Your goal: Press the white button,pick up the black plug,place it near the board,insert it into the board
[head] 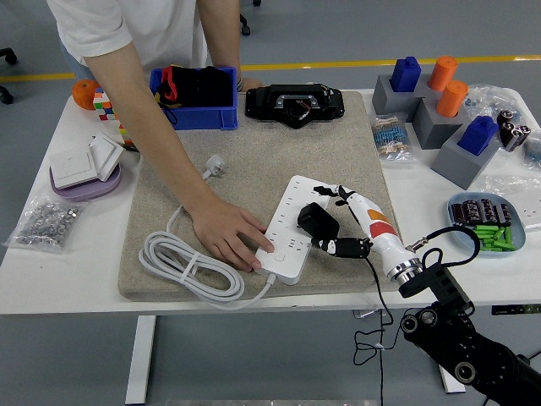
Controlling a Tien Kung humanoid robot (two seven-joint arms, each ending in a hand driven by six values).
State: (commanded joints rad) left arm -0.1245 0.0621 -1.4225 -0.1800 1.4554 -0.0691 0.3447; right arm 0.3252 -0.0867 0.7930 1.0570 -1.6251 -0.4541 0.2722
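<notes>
Gripping the black plug [318, 222], right hand [342, 224] holds it on the white power strip [293, 228], approx mid-board on the beige mat [279, 161]. Person's hand [226, 237] pins the strip's near end w/ fingers flat.

The right arm [461, 338] is black with round silver screws and a loose black cable; its hand [359, 222] is white, marked orange, with black fingertips. The person [139, 25] at 11 o'clock wears a white short-sleeved shirt.

Bright even overhead light, soft shadows, sharp focus.
</notes>
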